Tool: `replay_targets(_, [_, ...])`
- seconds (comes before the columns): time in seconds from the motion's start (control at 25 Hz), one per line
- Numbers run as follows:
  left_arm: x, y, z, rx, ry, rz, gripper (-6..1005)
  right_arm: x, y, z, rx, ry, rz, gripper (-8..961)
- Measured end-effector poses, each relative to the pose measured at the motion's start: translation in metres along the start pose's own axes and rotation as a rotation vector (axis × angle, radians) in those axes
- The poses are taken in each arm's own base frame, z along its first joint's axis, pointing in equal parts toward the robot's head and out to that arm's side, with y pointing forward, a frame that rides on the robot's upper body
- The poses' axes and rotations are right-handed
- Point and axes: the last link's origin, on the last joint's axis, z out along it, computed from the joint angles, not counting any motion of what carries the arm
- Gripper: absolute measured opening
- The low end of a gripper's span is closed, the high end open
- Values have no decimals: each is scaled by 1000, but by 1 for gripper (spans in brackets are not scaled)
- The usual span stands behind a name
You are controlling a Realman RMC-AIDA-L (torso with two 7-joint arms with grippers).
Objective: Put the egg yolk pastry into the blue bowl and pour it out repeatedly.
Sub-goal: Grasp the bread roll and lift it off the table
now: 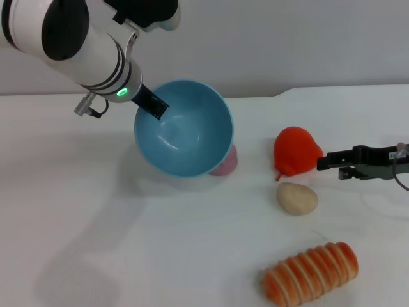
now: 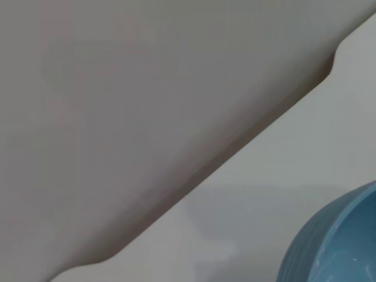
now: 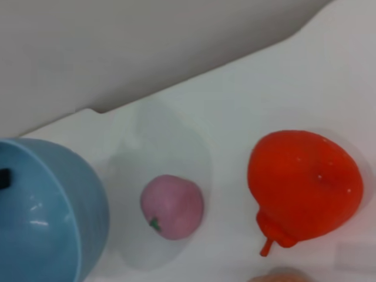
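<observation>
Now the left end effector [image 1: 156, 106] is pinching the rim of the blue bowl [image 1: 185, 131], with one dark finger [image 1: 152, 102] lying inside the wall. It holds the bowl lifted and tilted, so the opening faces toward the front edge of the table [image 1: 96, 217], and the inside of the bowl shows nothing in it. Just behind the lower side of the bowl, a pink ball [image 1: 225, 161] with a small green mark rests on the table.

The right end effector [image 1: 327, 160] hangs low near the right edge of the table, its dark fingers [image 1: 342, 157] pointing toward a red pear-shaped toy [image 1: 296, 151] and almost reaching it. These fingers are spread apart. The egg yolk pastry [image 1: 297, 198] lies on the table just in front of the red toy, apart from the bowl. A long orange ridged bread roll [image 1: 311, 274] lies nearer to the front edge, toward the right corner.
</observation>
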Motion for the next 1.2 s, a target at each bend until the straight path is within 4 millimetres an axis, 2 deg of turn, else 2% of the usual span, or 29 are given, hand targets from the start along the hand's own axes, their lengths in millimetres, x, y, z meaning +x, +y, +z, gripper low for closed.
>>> replay_targets(0.28, [-1, 0, 2, 3, 6, -1, 0, 3, 0, 19, 29, 17, 12, 633])
replay_targets(0.68, [-4, 4, 4, 2, 9, 19, -1, 9, 12, 53, 62, 51, -21, 626])
replay_targets(1.2, [-3, 5, 4, 3, 16, 26, -1, 19, 11, 65, 85, 85, -30, 618])
